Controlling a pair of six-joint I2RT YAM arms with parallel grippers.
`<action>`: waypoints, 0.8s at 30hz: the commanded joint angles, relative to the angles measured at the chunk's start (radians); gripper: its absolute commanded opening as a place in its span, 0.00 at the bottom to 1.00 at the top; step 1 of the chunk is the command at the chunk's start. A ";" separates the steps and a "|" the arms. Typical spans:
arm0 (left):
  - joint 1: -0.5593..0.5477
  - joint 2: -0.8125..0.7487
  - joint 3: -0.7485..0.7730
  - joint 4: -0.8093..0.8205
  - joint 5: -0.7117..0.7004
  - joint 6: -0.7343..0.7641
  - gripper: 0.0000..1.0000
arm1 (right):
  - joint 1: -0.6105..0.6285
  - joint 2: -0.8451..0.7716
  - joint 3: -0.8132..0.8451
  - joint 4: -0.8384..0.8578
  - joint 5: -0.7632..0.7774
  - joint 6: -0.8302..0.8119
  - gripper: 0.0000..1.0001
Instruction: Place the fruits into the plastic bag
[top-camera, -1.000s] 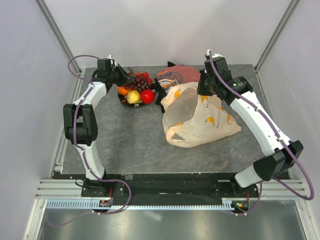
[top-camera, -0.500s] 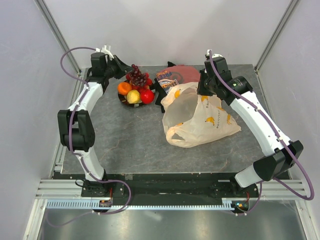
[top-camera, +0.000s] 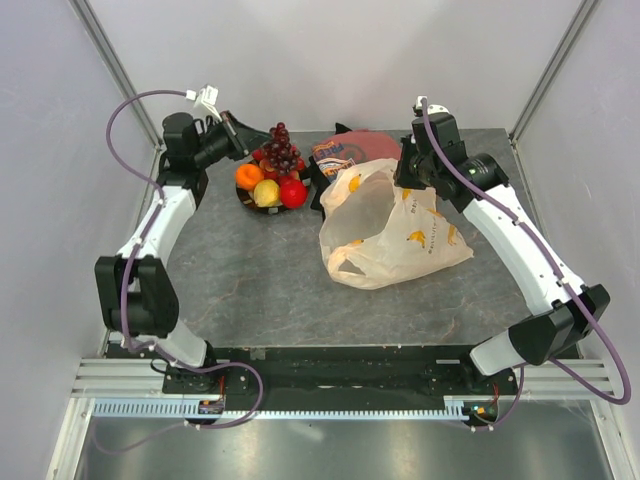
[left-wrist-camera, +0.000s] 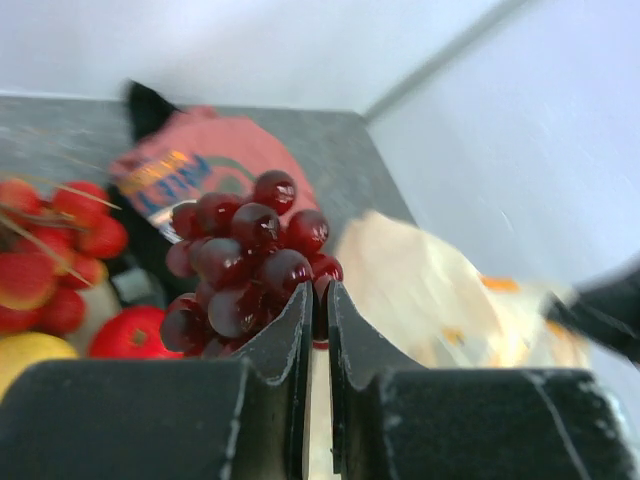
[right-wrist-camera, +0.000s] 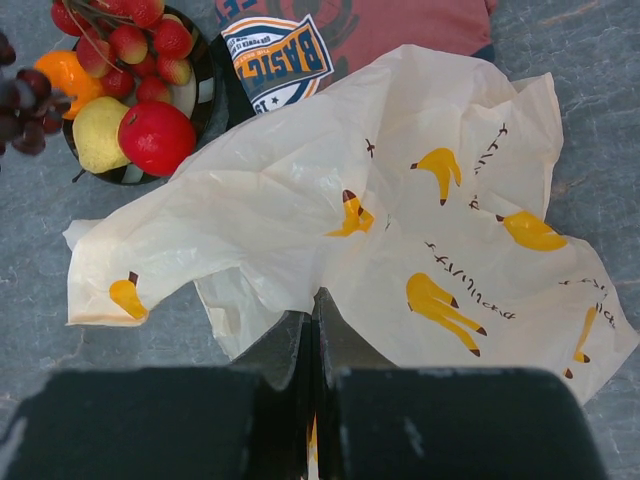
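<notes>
Overhead, the left gripper (top-camera: 257, 147) reaches over the far-left part of the grey surface (top-camera: 260, 270), and its jaws are nearly closed, pinching the bunch of dark purple grapes (left-wrist-camera: 250, 265) at their tips. The bunch hangs above the dark plate (top-camera: 241, 196). On that plate lie the red apple (top-camera: 293, 192), the orange (top-camera: 248, 176), the yellow pear-like fruit (top-camera: 267, 193) and the small red berries (right-wrist-camera: 140, 45). Just right of the plate lies the plastic bag (top-camera: 395, 235), cream-white with yellow banana prints, crumpled, its mouth turned toward the fruit. The right gripper (right-wrist-camera: 313, 305) has its jaws shut on a fold of the bag's rim, holding that edge up off the surface. Behind the bag and beside the plate, a red printed cloth (top-camera: 345, 152) rests at the far edge.
</notes>
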 joint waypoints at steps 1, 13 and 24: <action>-0.001 -0.181 -0.090 0.125 0.174 0.024 0.02 | -0.003 -0.037 -0.019 0.047 -0.013 0.021 0.00; -0.149 -0.460 -0.340 -0.111 0.224 0.108 0.02 | -0.003 -0.051 -0.037 0.089 -0.061 0.033 0.00; -0.346 -0.419 -0.392 -0.208 0.087 0.179 0.02 | -0.003 -0.063 -0.085 0.130 -0.142 0.070 0.00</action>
